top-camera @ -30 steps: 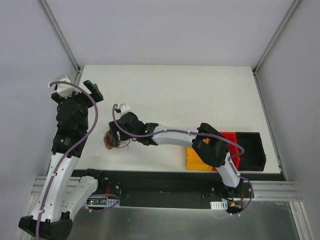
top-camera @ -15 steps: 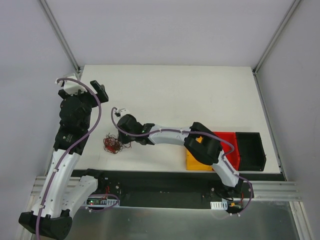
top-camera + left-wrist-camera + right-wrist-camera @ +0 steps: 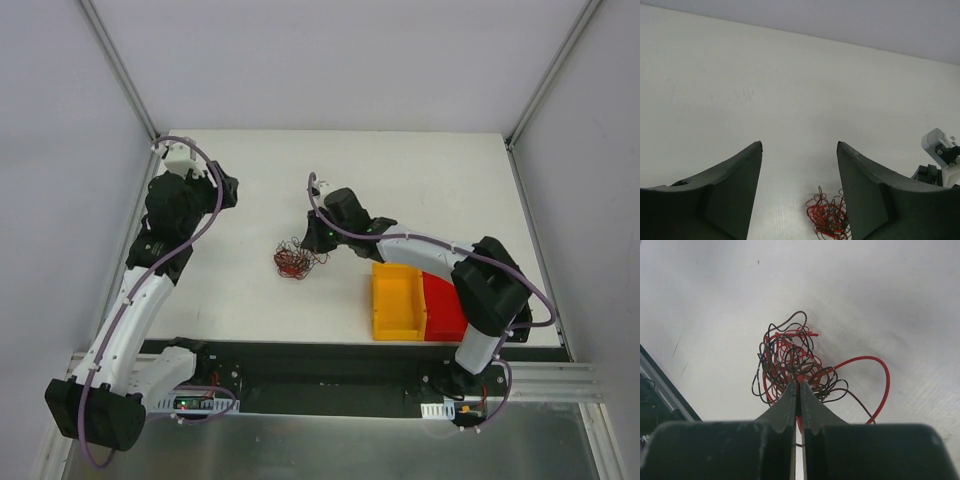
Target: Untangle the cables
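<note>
The cables are a small scribbly tangle of red, brown and black wires lying near the middle of the white table. My right gripper sits just right of and behind the tangle. In the right wrist view this gripper is shut, with a red strand of the cables pinched at its tips and one red loop trailing off to the right. My left gripper hangs over the table's far left, well apart from the tangle. Its jaws stand open and empty, with the cables low in that view.
A yellow bin and a red bin stand side by side at the table's near right edge, under my right arm. My right wrist shows at the right edge of the left wrist view. Enclosure walls border the table.
My right gripper shut on the tangle and dragged it right and away from the near-left edge toward the table's middle. My left arm swung farther out, its jaws somewhat narrower.
</note>
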